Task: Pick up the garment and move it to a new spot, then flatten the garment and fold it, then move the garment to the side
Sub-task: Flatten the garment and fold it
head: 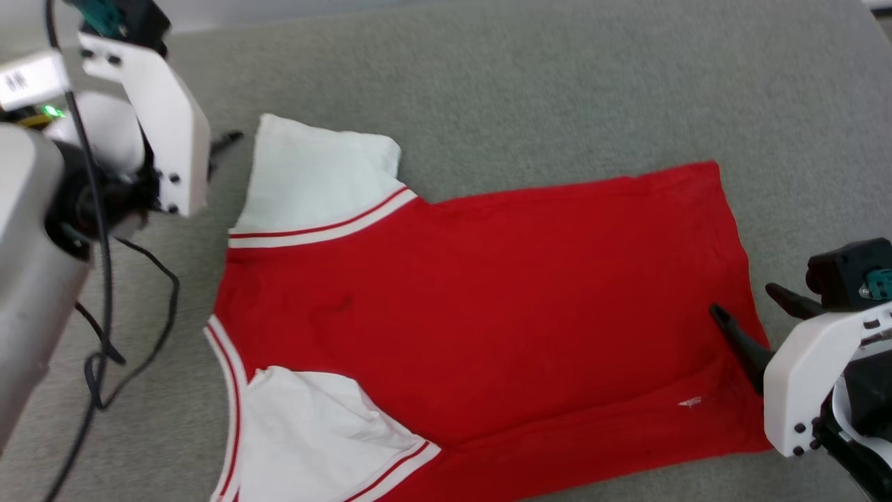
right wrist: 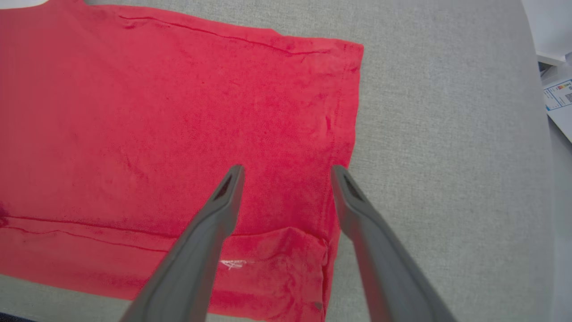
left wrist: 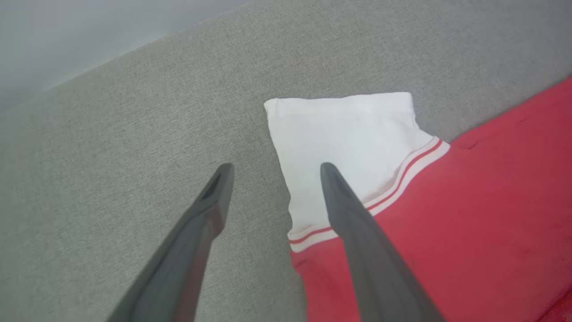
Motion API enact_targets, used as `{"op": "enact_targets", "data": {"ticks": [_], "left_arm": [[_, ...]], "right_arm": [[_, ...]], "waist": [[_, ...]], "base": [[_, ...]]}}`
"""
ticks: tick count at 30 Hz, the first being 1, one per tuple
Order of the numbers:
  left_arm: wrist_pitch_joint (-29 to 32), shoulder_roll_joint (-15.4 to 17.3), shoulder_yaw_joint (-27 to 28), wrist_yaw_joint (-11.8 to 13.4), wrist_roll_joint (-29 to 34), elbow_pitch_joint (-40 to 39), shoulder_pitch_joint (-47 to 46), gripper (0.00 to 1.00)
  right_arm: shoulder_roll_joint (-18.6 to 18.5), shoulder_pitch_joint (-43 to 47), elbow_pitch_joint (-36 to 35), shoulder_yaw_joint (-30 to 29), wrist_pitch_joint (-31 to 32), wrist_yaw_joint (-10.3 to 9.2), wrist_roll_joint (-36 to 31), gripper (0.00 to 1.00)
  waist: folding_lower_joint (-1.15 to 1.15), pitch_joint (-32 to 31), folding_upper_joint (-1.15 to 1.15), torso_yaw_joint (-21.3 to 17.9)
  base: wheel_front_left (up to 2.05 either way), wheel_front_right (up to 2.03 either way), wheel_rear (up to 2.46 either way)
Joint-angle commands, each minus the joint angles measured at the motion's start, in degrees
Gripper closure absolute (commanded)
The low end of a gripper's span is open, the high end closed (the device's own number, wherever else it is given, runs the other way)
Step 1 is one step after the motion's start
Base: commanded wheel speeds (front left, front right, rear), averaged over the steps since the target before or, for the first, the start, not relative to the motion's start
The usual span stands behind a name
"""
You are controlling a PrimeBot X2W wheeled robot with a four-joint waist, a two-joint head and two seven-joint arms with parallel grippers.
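The garment (head: 488, 307) lies spread on the grey surface, plain red side up, collar end to the left and hem to the right. One white sleeve (head: 313, 181) points away, the other (head: 313, 432) lies at the near edge. A strip along the near long edge looks folded over. My left gripper (head: 219, 150) hovers open beside the far sleeve (left wrist: 348, 143); its fingers straddle that sleeve's outer edge, left gripper (left wrist: 275, 167) holding nothing. At the hem, my right gripper (head: 742, 300) is open above the hem corner (right wrist: 330, 250), right gripper (right wrist: 288, 167) empty.
Grey woven fabric (head: 557, 84) covers the whole work surface, with bare room beyond and right of the shirt. A black cable (head: 139, 328) hangs off my left arm. The surface's far edge (left wrist: 111, 58) runs close behind the left gripper. Papers (right wrist: 558, 96) lie past the right edge.
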Motion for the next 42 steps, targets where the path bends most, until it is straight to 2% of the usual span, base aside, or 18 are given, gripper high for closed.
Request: {"op": "enact_targets", "data": {"ticks": [1,10,15,24,25,26,27,30,36,39,40,42], "left_arm": [[0.8,-0.3,0.0,-0.3,0.3,2.0,-2.5,0.00],[1.5,-1.8,-1.3,-2.2,2.6,13.2,-10.3,0.00],[-0.4,-3.0,-1.7,-2.8,3.1,17.6,-11.5,0.00],[-0.4,-5.0,-3.0,-4.4,2.8,23.1,-12.2,0.00],[0.1,-5.5,-2.8,-4.5,2.1,23.6,-11.9,0.04],[0.7,-5.9,-2.8,-4.6,1.6,24.2,-11.6,0.55],[1.4,-6.2,-3.1,-4.9,1.2,24.5,-11.4,1.00],[2.0,-6.6,-3.5,-5.5,0.4,25.0,-10.8,1.00],[-5.3,-7.6,-2.4,-6.4,0.7,24.8,-10.9,1.00],[-8.5,-8.4,-1.9,-6.6,0.6,24.6,-10.6,1.00],[-10.6,-9.6,-2.4,-6.9,0.6,23.6,-9.9,1.00],[-11.7,-10.0,-2.8,-7.2,0.5,22.4,-9.3,1.00]], "right_arm": [[0.4,-1.3,-0.3,0.4,-0.5,-0.05,-0.5,0.00],[2.2,-2.3,1.2,1.6,-2.2,-0.05,-0.8,0.00],[2.9,-2.8,2.0,2.3,-3.3,-0.05,-1.1,0.00],[2.9,-3.3,3.0,3.0,-4.1,-0.05,-1.0,0.00],[2.7,-3.4,3.1,3.0,-4.1,-0.05,-1.3,0.00],[2.6,-3.4,3.2,3.0,-4.2,-0.05,-1.3,0.00],[2.5,-3.4,3.3,3.0,-4.3,-0.05,-1.2,0.00],[2.1,-3.6,3.6,2.6,-4.3,-0.05,-1.1,0.00],[1.5,-4.8,4.4,1.5,-3.2,-0.05,0.7,0.00],[-0.2,-6.1,4.5,0.4,-1.8,-0.06,0.9,0.00],[-1.9,-7.2,4.9,-0.9,0.6,-0.05,1.6,0.00],[-2.7,-8.5,5.6,-2.0,2.0,-0.05,2.3,0.00]], "waist": [[-0.02,3.8,0.00,-3.1],[-0.02,8.2,0.00,-5.5],[-0.02,9.3,0.00,-5.9],[-0.02,11.0,0.00,-6.1],[-0.02,11.2,0.00,-6.1],[-0.02,11.3,0.00,-6.1],[-0.02,11.4,0.00,-6.1],[-0.02,11.3,0.00,-5.7],[-0.02,8.6,0.00,-4.0],[-0.02,6.6,0.00,-2.5],[-0.02,4.8,0.00,-0.5],[-0.02,3.8,0.00,0.8]], "base": [[0.00,0.00,0.00],[0.00,0.00,0.00],[0.00,0.00,0.00],[0.00,0.00,0.00],[0.00,0.00,0.00],[0.00,0.00,0.00],[0.00,0.00,0.00],[0.00,0.00,0.00],[0.00,0.00,0.00],[0.00,0.00,0.00],[0.00,0.00,0.00],[0.00,0.00,0.00]]}}
